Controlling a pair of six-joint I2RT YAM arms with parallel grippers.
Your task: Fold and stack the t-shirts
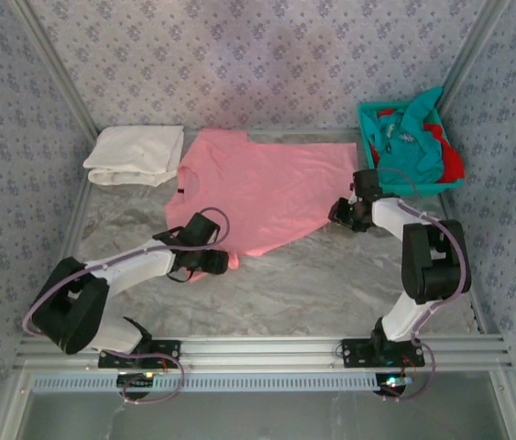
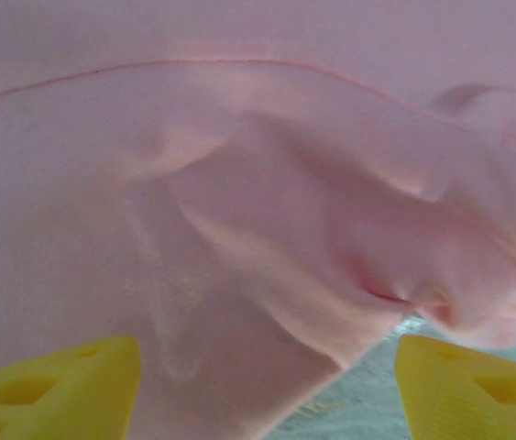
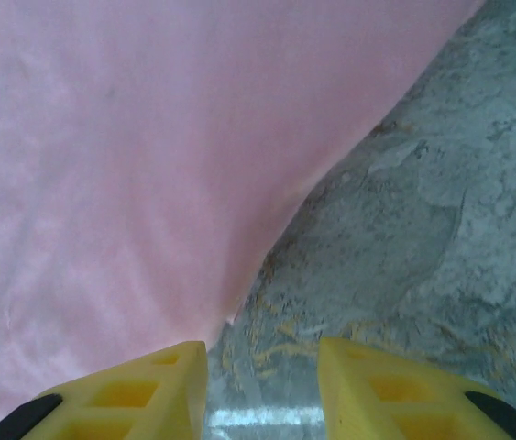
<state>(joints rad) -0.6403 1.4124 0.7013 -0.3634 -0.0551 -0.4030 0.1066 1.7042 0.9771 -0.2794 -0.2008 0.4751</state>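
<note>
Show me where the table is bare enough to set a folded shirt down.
Widest free patch: bare table between the pink shirt's near hem and the near rail. A smaller one lies left, between the cream shirt and the left arm. Crowded: back right, around the basket and the right arm.

You have a plain salmon-pink shirt (image 1: pixel 258 188), a cream-white shirt (image 1: pixel 134 154), a teal shirt (image 1: pixel 411 139), a red shirt (image 1: pixel 455 168), a teal basket (image 1: pixel 366 117), a grey marbled counter (image 1: pixel 331 275) and lilac floral-print walls (image 1: pixel 239 55). Your left tool (image 2: pixel 267 390) and right tool (image 3: pixel 262 376) have yellow fingers.
</note>
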